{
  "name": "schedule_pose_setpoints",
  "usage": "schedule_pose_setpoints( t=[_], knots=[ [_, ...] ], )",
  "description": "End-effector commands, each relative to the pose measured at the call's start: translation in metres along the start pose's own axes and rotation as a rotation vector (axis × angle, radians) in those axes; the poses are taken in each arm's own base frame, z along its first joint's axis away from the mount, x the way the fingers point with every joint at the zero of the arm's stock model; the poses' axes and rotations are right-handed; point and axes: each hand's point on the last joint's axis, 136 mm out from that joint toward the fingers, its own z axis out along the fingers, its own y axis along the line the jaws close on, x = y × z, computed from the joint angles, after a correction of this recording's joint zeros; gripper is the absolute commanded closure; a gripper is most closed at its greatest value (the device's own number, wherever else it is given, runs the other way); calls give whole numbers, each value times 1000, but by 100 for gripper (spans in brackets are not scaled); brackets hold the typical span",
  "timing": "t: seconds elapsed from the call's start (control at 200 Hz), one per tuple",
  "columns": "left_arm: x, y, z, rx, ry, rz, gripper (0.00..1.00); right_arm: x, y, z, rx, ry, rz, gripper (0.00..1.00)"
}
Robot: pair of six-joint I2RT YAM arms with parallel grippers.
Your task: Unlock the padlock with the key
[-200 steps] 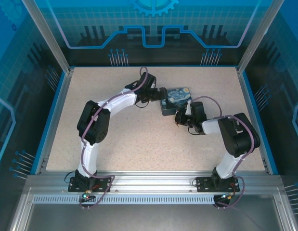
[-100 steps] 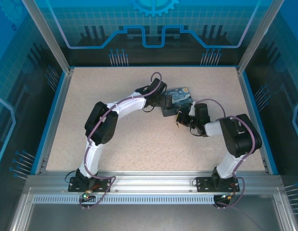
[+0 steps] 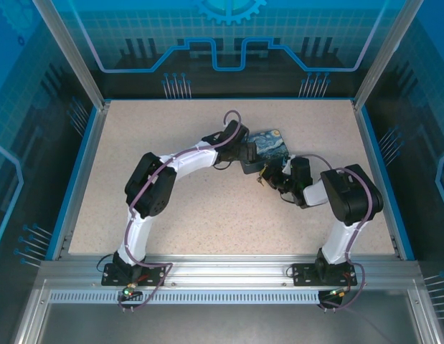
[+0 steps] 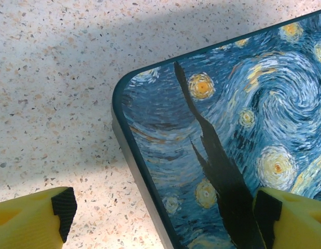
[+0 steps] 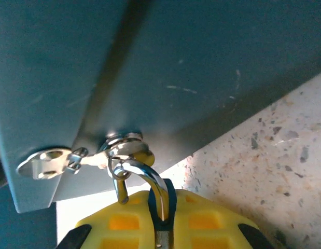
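Right gripper (image 5: pixel 165 231) is clamping the padlock (image 5: pixel 163 199) at bottom centre, shackle arching up-left into the box (image 5: pixel 201 67) hasp. Left gripper (image 4: pixel 165 208) is hovering with jaws apart over the box corner.

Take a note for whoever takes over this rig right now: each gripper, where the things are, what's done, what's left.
Left gripper: open, over a corner of the box, holding nothing.
Right gripper: shut on the padlock at the box's side.
The shackle is hooked through the box's hasp; it is open.
Done: padlock gripped.
Left: free the open shackle from the hasp.
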Motion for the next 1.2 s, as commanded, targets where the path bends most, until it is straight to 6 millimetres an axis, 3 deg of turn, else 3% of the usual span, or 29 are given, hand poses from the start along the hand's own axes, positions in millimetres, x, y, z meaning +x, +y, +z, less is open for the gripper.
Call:
schedule_pose_setpoints(
  t=[0.0,0.345,0.895,1.02,1.196],
  knots=[
    [62,30,13,-108,176,32,13,6,-13,1,14,9,146,100],
    [76,37,14,-118,204,21,22,-16,-3,0,-6,-64,234,100],
    [87,42,22,-137,255,27,27,-87,-8,-29,-64,-219,337,100],
    [86,40,24,-131,257,22,28,-86,-8,-28,-25,-138,309,100],
    [83,37,20,-121,252,18,26,-67,-13,-32,49,-36,225,100]
  ],
)
